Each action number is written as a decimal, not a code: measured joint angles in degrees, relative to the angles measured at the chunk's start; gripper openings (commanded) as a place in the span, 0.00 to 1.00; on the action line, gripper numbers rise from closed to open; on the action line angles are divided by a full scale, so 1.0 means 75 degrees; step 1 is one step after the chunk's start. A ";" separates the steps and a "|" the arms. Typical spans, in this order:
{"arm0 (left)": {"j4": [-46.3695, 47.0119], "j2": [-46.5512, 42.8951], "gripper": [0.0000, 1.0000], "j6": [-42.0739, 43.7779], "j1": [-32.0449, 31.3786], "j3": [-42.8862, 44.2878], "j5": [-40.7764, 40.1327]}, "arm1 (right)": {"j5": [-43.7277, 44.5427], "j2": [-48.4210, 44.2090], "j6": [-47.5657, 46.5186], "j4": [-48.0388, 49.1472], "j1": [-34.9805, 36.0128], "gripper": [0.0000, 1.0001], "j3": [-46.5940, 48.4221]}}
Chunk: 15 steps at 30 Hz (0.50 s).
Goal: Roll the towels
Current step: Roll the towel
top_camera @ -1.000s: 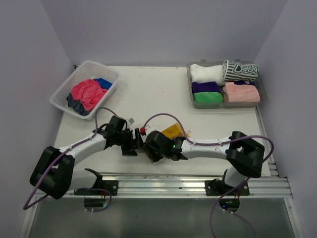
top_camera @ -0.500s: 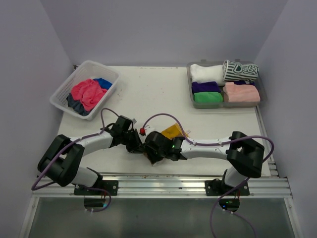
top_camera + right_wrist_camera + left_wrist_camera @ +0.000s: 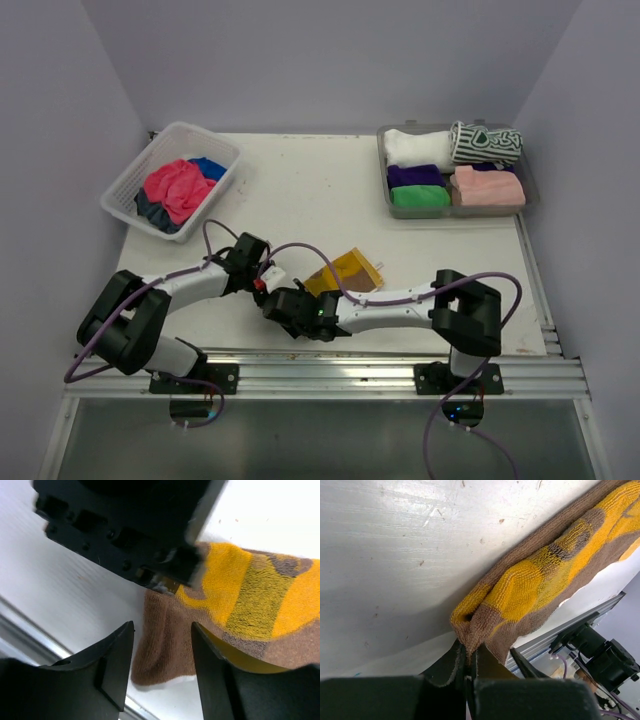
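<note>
Towel, top view: yellow-and-brown towel (image 3: 346, 272) lies on the worktop (image 3: 300, 190) near its front edge.
Hands, top view: left hand (image 3: 262, 281) and right hand (image 3: 283, 305) meet at the towel's left corner.
Other towels: rolled ones (image 3: 488, 187) in the grey tray (image 3: 455, 212), loose ones (image 3: 175, 190) in the white basket (image 3: 125, 190).
Left wrist view: left hand (image 3: 469, 655) pinched tight on the towel's (image 3: 540, 575) corner.
Right wrist view: right hand (image 3: 162, 635) parted, gripping nothing, above the towel's (image 3: 250, 595) brown edge.
</note>
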 measured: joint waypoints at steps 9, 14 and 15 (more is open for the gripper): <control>-0.0093 -0.0003 0.00 -0.0119 0.0003 0.0006 -0.0058 | 0.0507 0.0606 0.0105 0.0233 0.0093 0.00 -0.0064; -0.0125 -0.0143 0.20 -0.0093 0.0099 -0.0041 -0.0015 | 0.0172 0.0344 0.0128 0.0697 -0.0015 0.00 -0.0420; -0.0137 -0.0224 0.27 -0.0085 0.0152 -0.0061 0.0017 | -0.0006 0.0219 0.0166 0.0836 -0.0082 0.00 -0.0536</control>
